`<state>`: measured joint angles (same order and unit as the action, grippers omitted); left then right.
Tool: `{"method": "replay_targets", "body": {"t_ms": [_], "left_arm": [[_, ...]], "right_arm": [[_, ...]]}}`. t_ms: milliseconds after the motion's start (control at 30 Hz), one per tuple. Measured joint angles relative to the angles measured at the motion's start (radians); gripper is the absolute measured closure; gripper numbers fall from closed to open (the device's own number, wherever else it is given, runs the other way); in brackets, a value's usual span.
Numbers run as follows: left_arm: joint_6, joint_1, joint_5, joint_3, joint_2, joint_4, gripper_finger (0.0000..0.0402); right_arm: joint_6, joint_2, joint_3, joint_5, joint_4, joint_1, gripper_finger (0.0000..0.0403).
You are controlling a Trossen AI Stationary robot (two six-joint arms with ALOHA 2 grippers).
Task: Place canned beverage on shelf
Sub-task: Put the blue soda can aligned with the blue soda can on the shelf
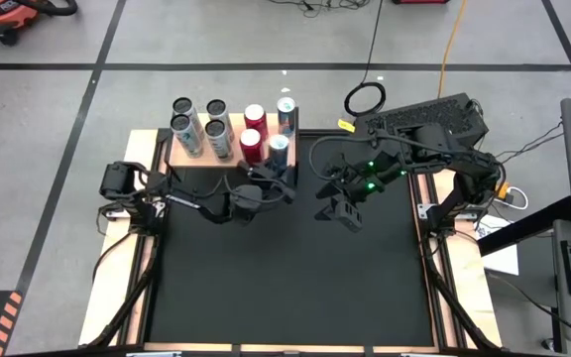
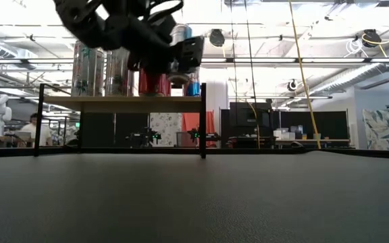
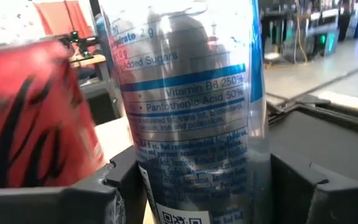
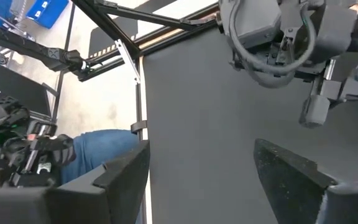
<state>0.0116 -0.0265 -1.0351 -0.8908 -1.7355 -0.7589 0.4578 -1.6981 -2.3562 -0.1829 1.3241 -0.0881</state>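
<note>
Centrally, our left gripper [image 1: 278,174] grips the silver can [image 1: 279,149] on the shelf [image 1: 191,159]; right gripper [image 1: 348,212] open. Retreating carelessly, we might topple it.

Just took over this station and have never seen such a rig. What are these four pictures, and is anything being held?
Two dark robot arms work at a black table. One picture looks down from above, one looks level across the tabletop, and two come from cameras on the arms' wrists. At the table's far edge stands a wooden shelf carrying silver and red cans. The left gripper is at the shelf's right end, its fingers either side of a silver-blue can standing on the shelf; whether they squeeze it is unclear. The right gripper hangs open over the bare table, holding nothing.
</note>
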Motion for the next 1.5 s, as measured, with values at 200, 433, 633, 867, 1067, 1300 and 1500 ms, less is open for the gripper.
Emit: {"method": "replay_targets", "body": {"t_ms": [200,433,633,867,1067,1300,1500], "left_arm": [[0.079,0.003,0.059,0.101,0.000,-0.250,0.0154],[0.155,0.009,0.111,0.087,0.001,-0.247,0.0153],[0.125,0.055,0.124,0.087,0.001,-0.227,0.0153],[0.076,0.079,0.196,0.087,-0.029,-0.228,0.0152],[0.072,0.087,0.174,0.088,-0.076,-0.272,0.0152],[0.073,0.104,0.176,0.088,-0.094,-0.282,0.0152],[0.072,0.136,0.253,0.088,-0.094,-0.283,0.0152]], "right_arm": [[-0.013,0.000,0.000,0.000,-0.033,0.000,0.0133],[-0.041,0.000,0.000,0.000,-0.046,0.000,0.0133],[-0.041,0.000,0.000,0.000,-0.057,0.000,0.0133],[-0.052,0.000,0.000,-0.001,-0.056,0.001,0.0133],[-0.055,0.000,0.000,-0.001,-0.057,0.001,0.0133],[-0.055,0.000,0.000,-0.001,-0.058,0.001,0.0133],[-0.055,0.000,0.000,-0.001,-0.065,0.001,0.0133]]}}
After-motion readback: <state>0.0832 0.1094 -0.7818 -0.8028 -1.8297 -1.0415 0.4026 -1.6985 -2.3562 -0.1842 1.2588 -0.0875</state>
